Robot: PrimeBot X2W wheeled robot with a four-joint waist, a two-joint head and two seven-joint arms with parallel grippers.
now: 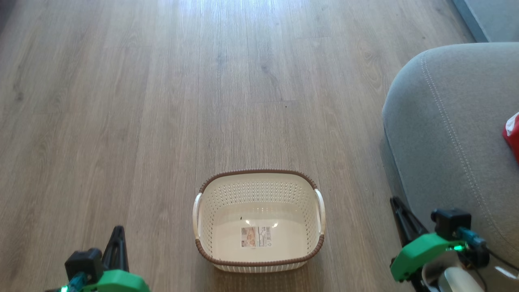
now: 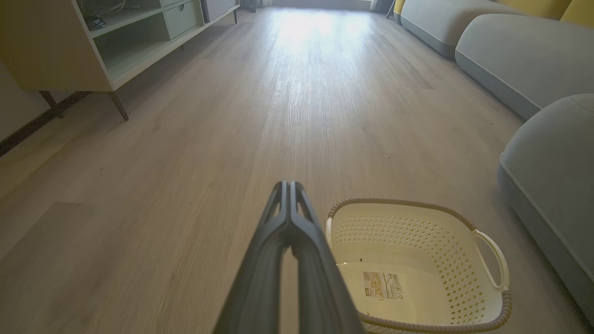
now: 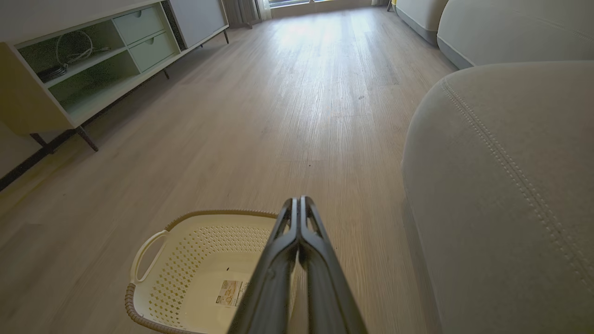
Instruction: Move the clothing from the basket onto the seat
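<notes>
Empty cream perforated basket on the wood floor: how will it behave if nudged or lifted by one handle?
Probably light: the cream-white perforated plastic basket is empty, only a label inside. On the smooth wood-look floor it would likely slide rather than tip, being wide and low. Lifted by one side handle, it would probably hang tilted.

We are in a home living room. We see a wood-plank floor [image 1: 162,101], a grey upholstered sofa seat [image 1: 446,142] with more grey sofa sections [image 2: 519,51] beyond it, yellow cushions [image 2: 543,4], a low cabinet [image 3: 28,102] with drawers [image 3: 139,23] and open shelves holding cables [image 3: 69,51], and a laundry basket [image 1: 259,194] standing on the floor beside the sofa.
</notes>
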